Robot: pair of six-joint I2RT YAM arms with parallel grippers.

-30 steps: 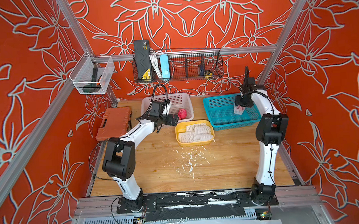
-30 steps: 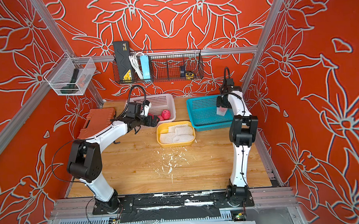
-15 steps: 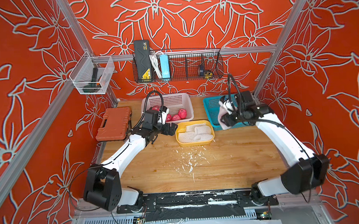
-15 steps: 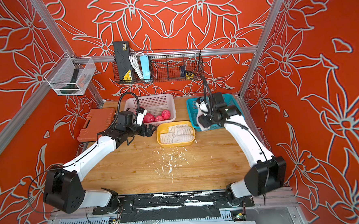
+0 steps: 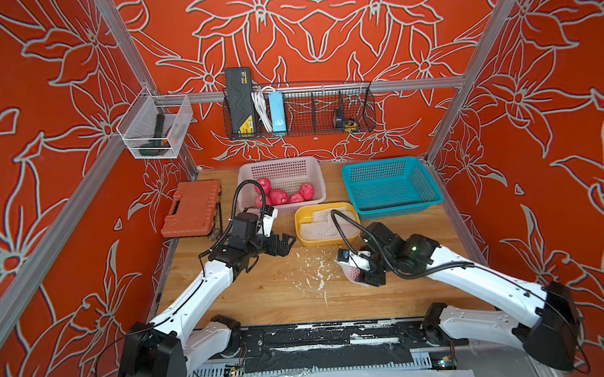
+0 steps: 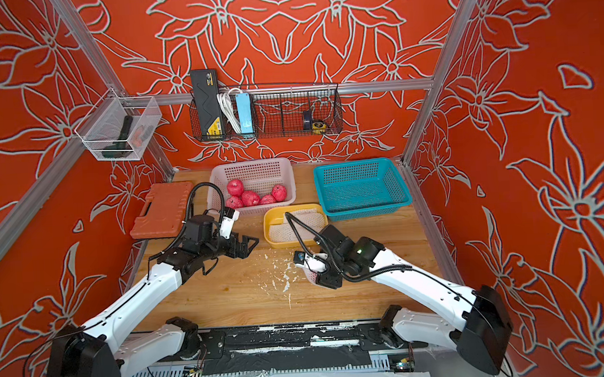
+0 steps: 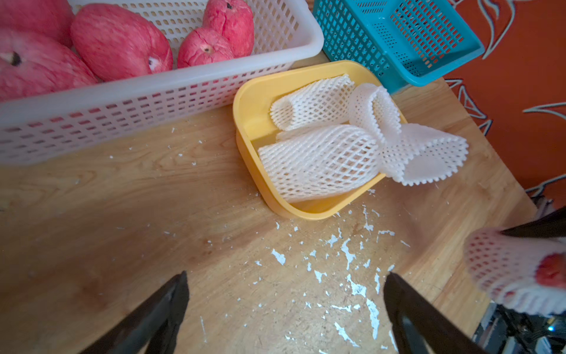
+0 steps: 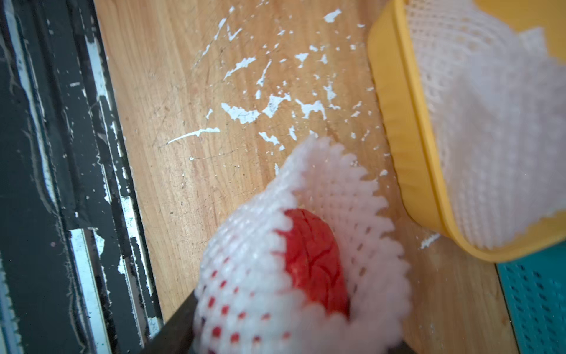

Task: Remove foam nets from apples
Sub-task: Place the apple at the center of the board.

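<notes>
My right gripper (image 5: 356,275) is shut on an apple (image 8: 312,257) still wrapped in a white foam net (image 8: 260,245), held low over the table in front of the yellow tray (image 5: 300,214). The red fruit shows through the net's open end. My left gripper (image 5: 287,241) stands open and empty over bare wood left of the tray; its fingers (image 7: 171,303) are wide apart. The netted apple (image 7: 505,269) sits off to that gripper's side. Several bare pinkish-red apples (image 5: 279,196) lie in the white basket (image 5: 278,162). Several empty foam nets (image 7: 321,159) fill the yellow tray.
An empty teal basket (image 5: 392,184) stands at the back right. An orange tool case (image 5: 191,207) lies at the back left. White flakes (image 5: 315,273) litter the wood between the arms. A wire rack (image 5: 300,111) hangs on the back wall.
My right arm swung from the teal basket to the front middle of the table, carrying the netted apple. My left arm drew back from the white basket, still open.
</notes>
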